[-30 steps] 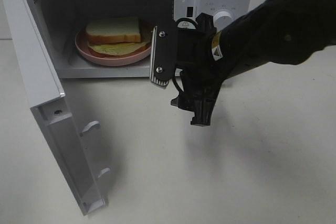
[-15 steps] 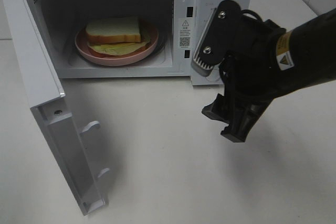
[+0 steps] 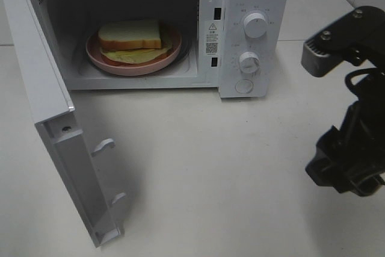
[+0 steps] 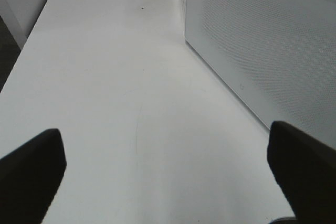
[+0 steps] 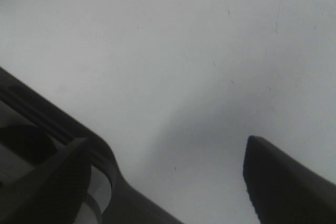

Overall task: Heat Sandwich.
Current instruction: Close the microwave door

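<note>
Judged sandwich soft, light, crushable | safer lifted by pink plate rim | found left fingers, right fingers wide, empty

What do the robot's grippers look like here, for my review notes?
The right gripper is matte black with two flat, blocky fingers; the upper one has a grey face with two silver screw heads, and a thin black cable loops beside it. The left gripper shows only two dark, rounded fingertips. No markings are legible.
</note>
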